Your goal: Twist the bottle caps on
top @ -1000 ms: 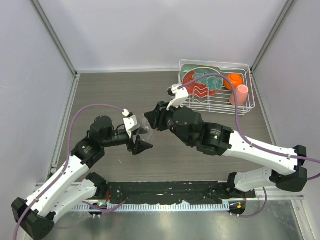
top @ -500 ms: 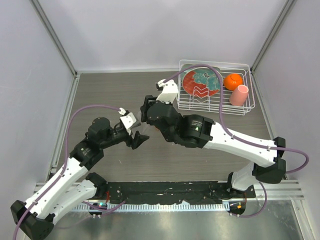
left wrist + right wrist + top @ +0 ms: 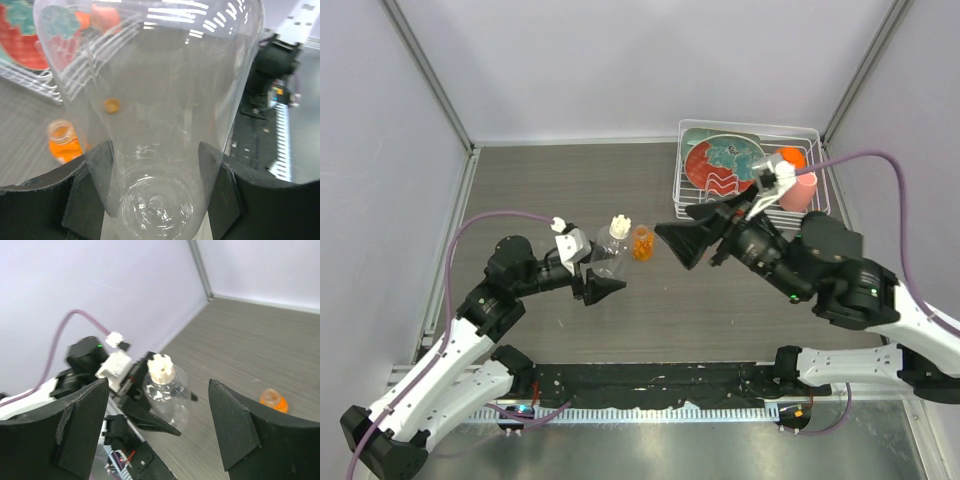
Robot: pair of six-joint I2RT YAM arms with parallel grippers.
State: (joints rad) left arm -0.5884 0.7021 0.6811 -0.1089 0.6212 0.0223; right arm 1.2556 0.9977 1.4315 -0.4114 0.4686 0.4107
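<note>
Right arm had pulled back a little toward its own side compared to half a second earlier, when it was parked right over the left one and blocking my overhead view. The right gripper was spread wide open with nothing in it, pointing at the middle of the table.

With that out of the way I could see the left gripper clamped on the lower body of the clear bottle, holding it upright. The cream-white cap sat on its neck. Couldn't tell how far it was threaded down.

The orange bottle stood on the table just beside the clear one, between the two grippers, mouth open and uncapped. On the left wrist cam, looking through the clear plastic, I spotted the orange cap lying by itself on the table, a bit beyond the orange bottle.

The wire dish rack was in the far right corner with a red and teal plate and a pink cup in it.
</note>
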